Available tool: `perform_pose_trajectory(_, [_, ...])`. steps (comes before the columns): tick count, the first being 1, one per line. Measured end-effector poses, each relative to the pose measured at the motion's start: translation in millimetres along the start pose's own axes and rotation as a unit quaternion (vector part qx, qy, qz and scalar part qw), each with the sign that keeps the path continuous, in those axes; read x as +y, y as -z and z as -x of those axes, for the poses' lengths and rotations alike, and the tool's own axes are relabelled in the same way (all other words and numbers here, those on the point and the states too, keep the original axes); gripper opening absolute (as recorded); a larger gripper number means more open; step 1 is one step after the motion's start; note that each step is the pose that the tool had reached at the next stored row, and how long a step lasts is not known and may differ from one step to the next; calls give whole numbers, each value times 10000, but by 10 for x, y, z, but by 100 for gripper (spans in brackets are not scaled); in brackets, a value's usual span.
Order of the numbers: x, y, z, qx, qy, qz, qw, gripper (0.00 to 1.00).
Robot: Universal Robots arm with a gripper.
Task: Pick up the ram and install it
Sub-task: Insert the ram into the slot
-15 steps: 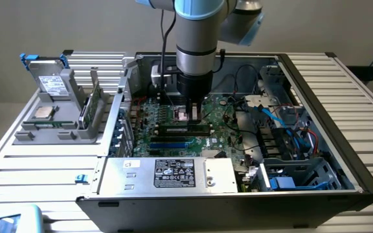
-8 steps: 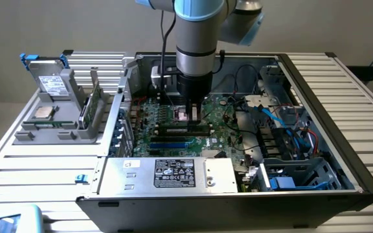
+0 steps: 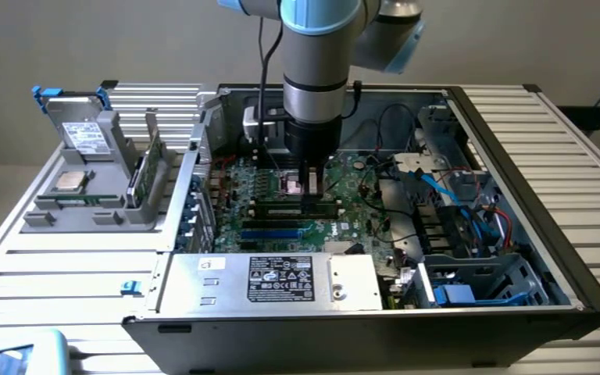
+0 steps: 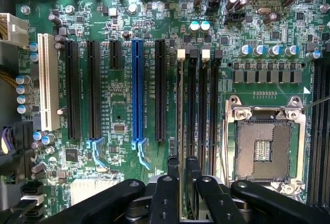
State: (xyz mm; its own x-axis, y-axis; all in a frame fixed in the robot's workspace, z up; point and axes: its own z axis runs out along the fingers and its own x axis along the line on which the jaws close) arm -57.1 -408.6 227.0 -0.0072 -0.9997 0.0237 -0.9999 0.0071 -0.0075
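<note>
The gripper [image 3: 308, 187] hangs low inside the open computer case [image 3: 550, 258], straight above the memory slots [image 4: 198, 105] beside the empty processor socket [image 4: 263, 146]. Its fingers [image 4: 172, 167] sit close together, opening slightly, not pinching the ram [image 4: 179, 110], and the thin stick stands upright, apparently in its slot.

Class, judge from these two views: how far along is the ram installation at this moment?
Done: the arm has reached into the open computer case, and a ram appears to sit in one of the slots. In hand: the gripper hangs right over the black memory slots beside the empty processor socket. Left: a green stick, seemingly a ram, stands in the grey holder.
</note>
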Motion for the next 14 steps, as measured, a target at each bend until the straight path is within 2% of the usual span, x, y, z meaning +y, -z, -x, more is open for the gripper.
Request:
perform_pose_trajectory(2, [-4,35,-1,0,1,0,10000,21])
perform_pose_trajectory(9, [-73,311,-7,1,1,1,10000,21])
perform_pose_trajectory(14, [-77,314,-7,2,-5,4,10000,21])
